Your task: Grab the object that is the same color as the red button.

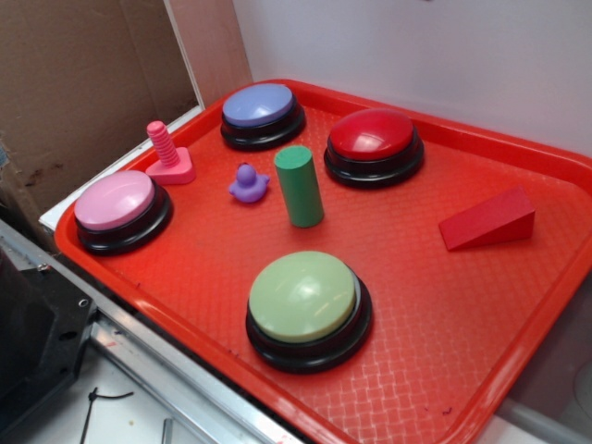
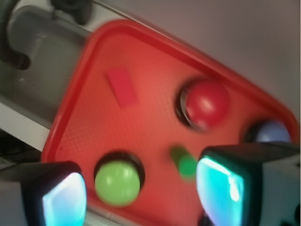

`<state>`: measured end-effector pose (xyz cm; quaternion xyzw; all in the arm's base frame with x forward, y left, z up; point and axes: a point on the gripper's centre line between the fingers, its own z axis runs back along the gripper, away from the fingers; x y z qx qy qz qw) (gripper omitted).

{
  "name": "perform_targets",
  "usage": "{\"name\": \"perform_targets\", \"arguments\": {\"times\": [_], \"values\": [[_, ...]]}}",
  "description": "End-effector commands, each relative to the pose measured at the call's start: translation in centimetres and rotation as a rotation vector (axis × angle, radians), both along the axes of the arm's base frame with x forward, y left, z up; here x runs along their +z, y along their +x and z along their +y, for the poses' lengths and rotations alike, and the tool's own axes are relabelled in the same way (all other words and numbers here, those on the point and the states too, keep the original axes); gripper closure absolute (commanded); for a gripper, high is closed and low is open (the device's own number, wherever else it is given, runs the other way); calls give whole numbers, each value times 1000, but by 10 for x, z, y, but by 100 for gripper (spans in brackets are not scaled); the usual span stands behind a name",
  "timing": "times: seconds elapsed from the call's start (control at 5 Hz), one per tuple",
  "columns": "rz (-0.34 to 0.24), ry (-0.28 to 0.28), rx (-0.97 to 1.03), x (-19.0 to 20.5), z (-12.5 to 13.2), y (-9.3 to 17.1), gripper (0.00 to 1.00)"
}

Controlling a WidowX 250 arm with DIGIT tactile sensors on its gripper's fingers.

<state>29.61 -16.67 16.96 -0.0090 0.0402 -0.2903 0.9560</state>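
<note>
1. Seen only in the wrist view: gripper (image 2: pixel 141 193) held high above the tray (image 2: pixel 70 117), looking down on it, fingers (image 2: pixel 63 200) wide apart at the lower left and lower right of the frame, nothing between them. Absent from the exterior view.
2. Red wedge block (image 1: pixel 487 221) lying on its flat base at the right side of the tray (image 1: pixel 416 370) in the exterior view, alone, well apart from the other pieces; in the wrist view, a blurred red patch (image 2: pixel 122 87) at upper left of centre, far from both fingers.
3. Red button (image 1: pixel 374 145) at upper centre-right of the exterior frame; in the wrist view (image 2: pixel 205 103) right of centre.
4. Wrist view smeared throughout: edges soft, green cylinder (image 2: pixel 184 163) partly behind the right finger, purple-blue button (image 2: pixel 273 132) cut by that finger too.
5. Green button (image 1: pixel 308 308) at lower centre of the exterior frame; pink button (image 1: pixel 120 210), pink screw piece (image 1: pixel 167 154) and purple duck (image 1: pixel 248 184) out of the wrist frame.
</note>
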Motion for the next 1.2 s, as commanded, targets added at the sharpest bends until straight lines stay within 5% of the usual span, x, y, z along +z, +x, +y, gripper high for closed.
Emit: {"name": "perform_targets", "arguments": {"times": [0.0, 0.4, 1.0], "values": [[72, -21, -231, -77, -35, 19, 0], [61, -5, -249, -121, -32, 26, 0], [60, -43, -362, -114, -51, 22, 0]]}}
